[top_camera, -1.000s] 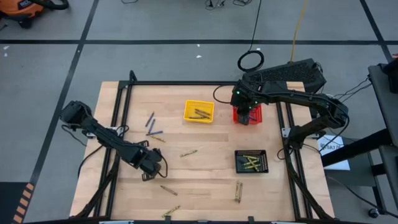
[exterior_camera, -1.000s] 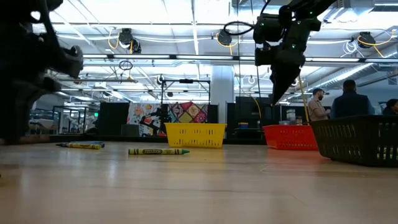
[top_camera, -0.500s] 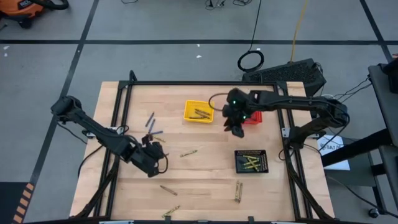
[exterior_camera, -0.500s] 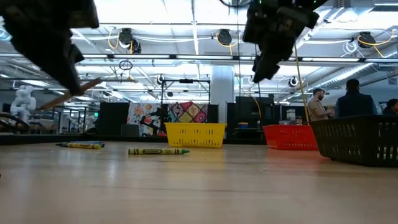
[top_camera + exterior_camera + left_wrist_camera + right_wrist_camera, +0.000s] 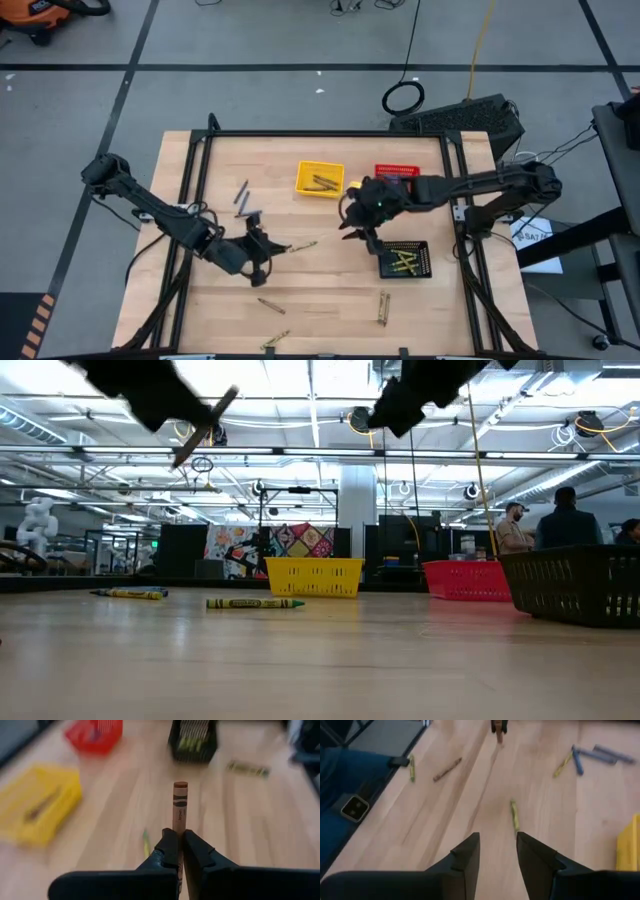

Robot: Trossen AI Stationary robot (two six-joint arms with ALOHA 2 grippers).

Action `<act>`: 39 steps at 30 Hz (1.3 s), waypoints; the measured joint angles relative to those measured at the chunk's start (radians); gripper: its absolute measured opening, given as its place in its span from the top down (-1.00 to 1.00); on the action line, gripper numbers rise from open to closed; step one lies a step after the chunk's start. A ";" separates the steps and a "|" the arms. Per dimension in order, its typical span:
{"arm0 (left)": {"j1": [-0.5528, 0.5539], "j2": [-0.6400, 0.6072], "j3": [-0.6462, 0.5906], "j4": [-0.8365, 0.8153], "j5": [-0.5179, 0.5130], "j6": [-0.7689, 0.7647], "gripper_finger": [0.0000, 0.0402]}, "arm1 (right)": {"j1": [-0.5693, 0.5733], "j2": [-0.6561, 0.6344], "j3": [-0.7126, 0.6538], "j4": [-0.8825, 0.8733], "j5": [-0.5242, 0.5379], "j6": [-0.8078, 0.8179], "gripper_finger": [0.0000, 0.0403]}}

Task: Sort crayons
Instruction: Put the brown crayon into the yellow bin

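Observation:
My left gripper (image 5: 266, 247) hangs above the table's left middle, shut on a brown crayon (image 5: 179, 805). The low view shows that crayon (image 5: 206, 426) high above the tabletop. My right gripper (image 5: 356, 228) hovers open over the table's middle, left of the black basket (image 5: 404, 259), with nothing between its fingers (image 5: 470, 857). A yellow-olive crayon (image 5: 305, 244) lies flat between the two grippers. Blue-purple crayons (image 5: 243, 201) lie at the far left, and more crayons (image 5: 270, 305) lie toward the near edge. My left gripper pinches the brown crayon between its two fingers near its middle (image 5: 177, 831). The crayon sticks out past the fingers at both ends. The fingers slant downward toward the table's right side. The crayon is lifted clear and tilted.
A yellow basket (image 5: 320, 180) with crayons and a red basket (image 5: 397, 174) stand at the far side. The black basket holds yellow-olive crayons. A black frame (image 5: 300, 134) runs round the table. People stand in the room behind (image 5: 565, 518).
My left gripper has risen with the brown crayon, tipped from pointing down to a slant, and drifted toward the table's right. My right gripper has swung from over the red basket toward the table's middle and near side, staying open.

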 joint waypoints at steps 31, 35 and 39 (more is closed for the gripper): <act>0.136 -0.001 0.001 0.639 0.107 0.392 1.00 | 0.159 0.112 0.000 0.561 0.371 -0.041 0.42; 0.152 -0.001 0.001 0.640 0.120 0.392 1.00 | 0.161 0.112 0.000 0.577 0.370 -0.052 0.42; 0.168 -0.001 0.001 0.639 0.140 0.392 1.00 | 0.160 0.112 0.000 0.611 0.322 -0.052 0.42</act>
